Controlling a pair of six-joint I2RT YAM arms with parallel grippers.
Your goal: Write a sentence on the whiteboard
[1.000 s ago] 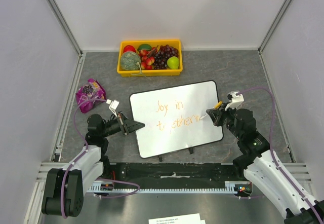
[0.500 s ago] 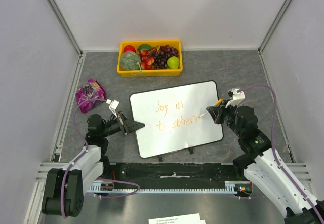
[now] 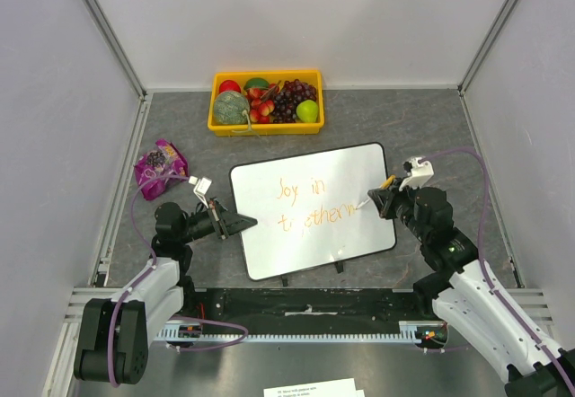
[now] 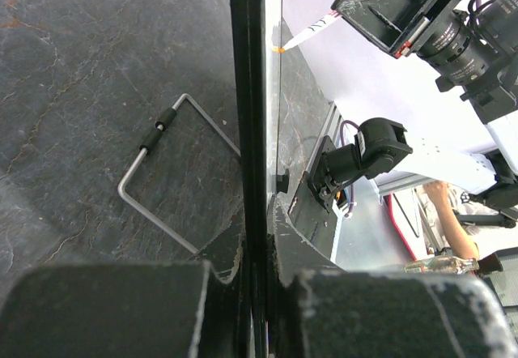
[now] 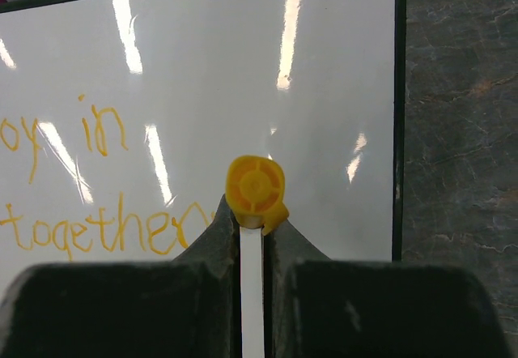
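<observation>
The whiteboard (image 3: 310, 235) lies tilted at the middle of the dark table. Orange lettering, the sentence (image 3: 305, 204), reads "Joy in" over "togethern". My left gripper (image 3: 241, 222) is shut on the board's left edge; in the left wrist view the black frame (image 4: 247, 91) runs edge-on between the jaws of the left gripper (image 4: 259, 281). My right gripper (image 3: 382, 201) is shut on a white marker (image 3: 367, 205) with a yellow end cap (image 5: 255, 188), whose tip touches the board at the end of the second line. The right gripper (image 5: 251, 232) hovers over the board (image 5: 202, 66) beside the writing (image 5: 97, 228).
A yellow tray (image 3: 266, 131) of fruit stands at the back. A purple bag (image 3: 160, 168) lies at the left. A bent wire stand (image 4: 154, 180) rests on the table behind the board. Enclosure walls close in left, right and behind.
The right gripper has shifted slightly with the marker, and the second line has gained a stroke at its end. The left arm has stayed still.
</observation>
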